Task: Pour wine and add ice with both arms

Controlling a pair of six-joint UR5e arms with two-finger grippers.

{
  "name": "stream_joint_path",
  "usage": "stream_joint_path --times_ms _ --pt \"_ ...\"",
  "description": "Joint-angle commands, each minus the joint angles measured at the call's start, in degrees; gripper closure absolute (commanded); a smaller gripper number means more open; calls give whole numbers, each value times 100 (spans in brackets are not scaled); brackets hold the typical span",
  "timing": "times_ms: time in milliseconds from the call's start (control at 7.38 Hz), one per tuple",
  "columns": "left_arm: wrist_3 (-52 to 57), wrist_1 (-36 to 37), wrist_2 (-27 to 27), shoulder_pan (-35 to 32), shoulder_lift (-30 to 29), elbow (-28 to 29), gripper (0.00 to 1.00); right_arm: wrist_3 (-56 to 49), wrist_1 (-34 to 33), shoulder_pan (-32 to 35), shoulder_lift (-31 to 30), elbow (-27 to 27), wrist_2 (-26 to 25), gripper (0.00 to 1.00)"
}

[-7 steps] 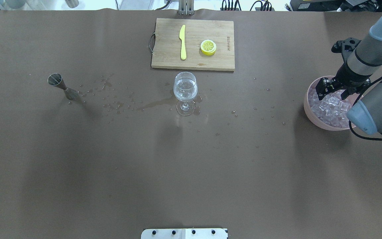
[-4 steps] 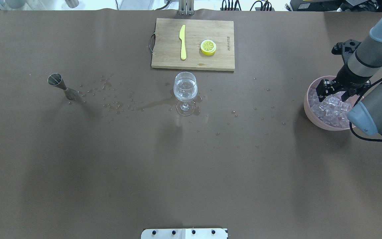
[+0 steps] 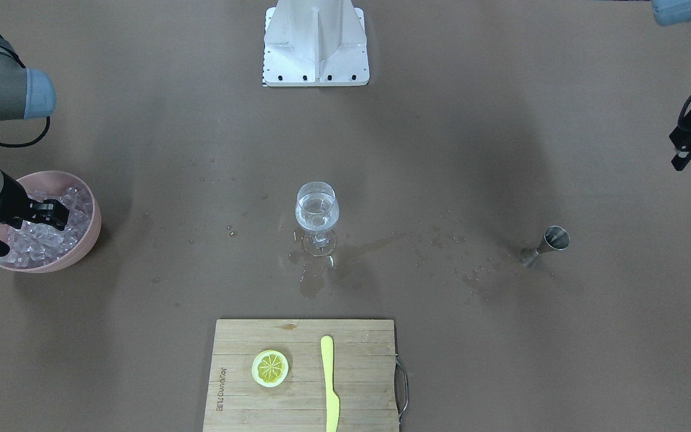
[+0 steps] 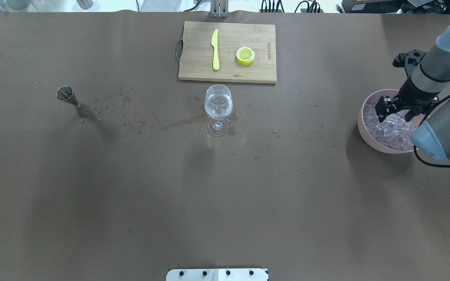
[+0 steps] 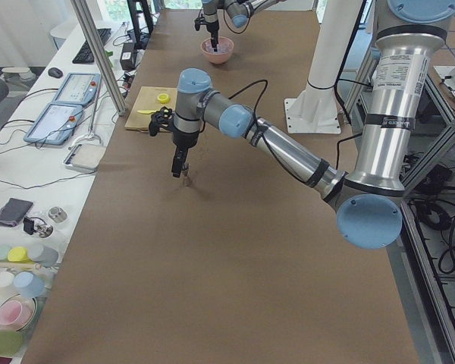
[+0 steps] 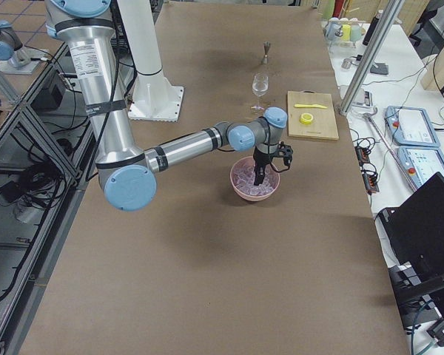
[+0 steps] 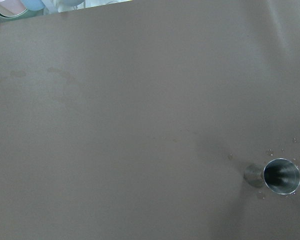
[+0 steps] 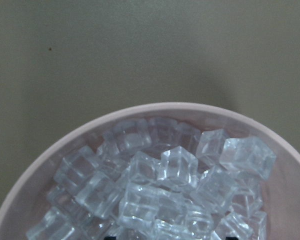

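Observation:
A stemmed glass (image 4: 218, 103) with clear wine in its bowl stands at the table's middle; it also shows in the front view (image 3: 317, 213). A pink bowl (image 4: 361, 119) at the right holds many ice cubes (image 4: 391, 128). My right gripper (image 4: 398, 112) is open, fingers down over the ice, and holds nothing. The right wrist view shows the ice (image 8: 165, 185) and bowl rim (image 8: 140, 109) close below. A steel jigger (image 4: 72, 102) stands at the left. My left gripper (image 3: 688, 144) hangs apart from the jigger (image 3: 546, 243); I cannot tell its state.
A wooden cutting board (image 4: 193, 62) at the back holds a yellow knife (image 4: 215, 48) and a lemon slice (image 4: 245, 55). Spilled drops and a wet streak (image 4: 178, 124) lie between the jigger and the glass. The white base plate (image 4: 217, 274) is at the near edge.
My right gripper has shifted a little over the bowl, still open. The glass and the jigger have not moved.

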Motion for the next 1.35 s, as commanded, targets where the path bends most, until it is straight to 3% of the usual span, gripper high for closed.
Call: stream_joint_path --times_ms 0,135,677,812,1219 --pt "-4 0 1 -9 -5 -4 2 -20 9 0 0 -18 2 64" --pt "-4 -9 1 -44 -5 5 2 -11 9 -9 53 52 -85 99" --pt "-4 0 1 -53 -5 23 2 -160 -105 244 184 367 246 100" --pt "-4 0 1 -53 -5 23 2 -152 -184 455 307 526 631 100" --pt "397 -18 -16 -385 4 5 2 452 -115 466 965 975 793 100"
